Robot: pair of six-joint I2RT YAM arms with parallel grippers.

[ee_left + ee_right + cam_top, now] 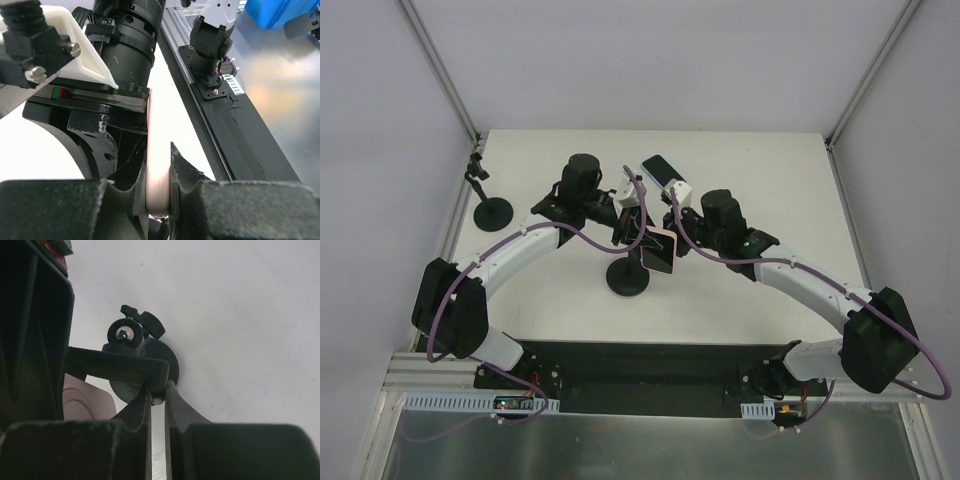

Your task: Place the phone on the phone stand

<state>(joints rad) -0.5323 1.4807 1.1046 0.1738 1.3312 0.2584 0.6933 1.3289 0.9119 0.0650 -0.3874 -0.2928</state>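
At the round-based stand (627,278), left claw (158,170) pinches the smooth pink phone (660,251).

Bright even overhead light, soft shadows, blurred dark wrist-view foregrounds.

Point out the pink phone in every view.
Top external: the pink phone is at centre, up and right of the phone stand base.
Left wrist: an edge-on pale strip between the left fingers.
Right wrist: a rounded pink corner at lower left.
Shared landmark: the stand's round base, in the top external and right wrist views only.
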